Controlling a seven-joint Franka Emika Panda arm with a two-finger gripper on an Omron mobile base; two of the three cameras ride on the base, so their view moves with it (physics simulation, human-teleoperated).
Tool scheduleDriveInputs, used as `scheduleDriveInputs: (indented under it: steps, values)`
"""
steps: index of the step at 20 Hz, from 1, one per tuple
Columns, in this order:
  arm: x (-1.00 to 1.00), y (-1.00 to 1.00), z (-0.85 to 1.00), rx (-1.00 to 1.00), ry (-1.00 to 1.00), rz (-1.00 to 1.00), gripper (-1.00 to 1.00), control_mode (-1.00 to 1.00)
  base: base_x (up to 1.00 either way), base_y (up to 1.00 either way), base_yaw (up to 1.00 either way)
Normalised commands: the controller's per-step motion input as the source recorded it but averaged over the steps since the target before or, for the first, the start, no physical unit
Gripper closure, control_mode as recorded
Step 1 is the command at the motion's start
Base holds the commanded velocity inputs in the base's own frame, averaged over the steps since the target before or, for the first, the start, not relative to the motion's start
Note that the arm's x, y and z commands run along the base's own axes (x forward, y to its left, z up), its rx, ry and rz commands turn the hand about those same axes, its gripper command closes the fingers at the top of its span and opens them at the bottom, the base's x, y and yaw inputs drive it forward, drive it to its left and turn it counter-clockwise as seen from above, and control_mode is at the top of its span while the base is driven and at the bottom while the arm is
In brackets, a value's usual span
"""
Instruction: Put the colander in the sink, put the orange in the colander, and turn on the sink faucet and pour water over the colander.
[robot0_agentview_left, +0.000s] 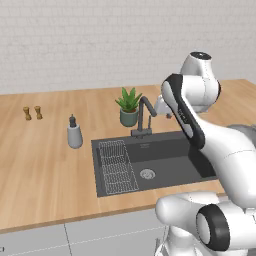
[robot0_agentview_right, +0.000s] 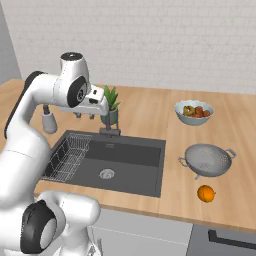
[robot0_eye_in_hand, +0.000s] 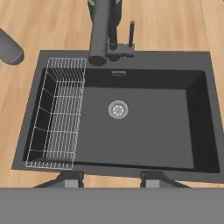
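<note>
The grey perforated colander (robot0_agentview_right: 207, 159) stands on the wooden counter to the right of the sink (robot0_agentview_right: 131, 172). In front of it lies the orange (robot0_agentview_right: 206, 193). My gripper (robot0_agentview_right: 85, 116) hangs high over the middle of the sink's front side, in front of the sink faucet (robot0_agentview_left: 145, 116). It is far from both the colander and the orange. Looking straight down, the hand view shows the dark basin (robot0_eye_in_hand: 153, 131) with its steel drain (robot0_eye_in_hand: 118, 109) and the faucet spout (robot0_eye_in_hand: 100, 33). The gripper (robot0_eye_in_hand: 111, 179) is open, with nothing between its fingertips (robot0_eye_in_hand: 72, 178).
A wire rack (robot0_eye_in_hand: 59, 113) fills the sink's left part. A potted plant (robot0_agentview_left: 129, 106) stands behind the faucet and a soap bottle (robot0_agentview_left: 75, 132) left of the sink. Two small shakers (robot0_agentview_left: 32, 113) are at far left. A bowl of fruit (robot0_agentview_right: 194, 112) sits behind the colander.
</note>
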Motion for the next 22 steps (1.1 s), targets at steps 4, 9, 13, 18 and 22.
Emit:
scheduleDriveInputs:
  steps: [4,9,13,18,22]
  values:
    - [-1.0,-0.92,-1.0,-0.03,-0.41,0.13,-1.0,-1.0,0.0,0.0,0.0]
    - [-0.53,-0.45,-0.91,-0.39,-0.08,0.08,-1.0,-1.0,0.0,0.0,0.0]
    - [0.0,0.0,0.0,0.0,0.0,0.0,-1.0,-1.0,0.0,0.0,0.0]
    - [0.0,0.0,0.0,0.0,0.0,0.0,-1.0,-1.0,0.0,0.0,0.0]
    - [0.0,0.0,0.0,0.0,0.0,0.0,-1.0,-1.0,0.0,0.0,0.0]
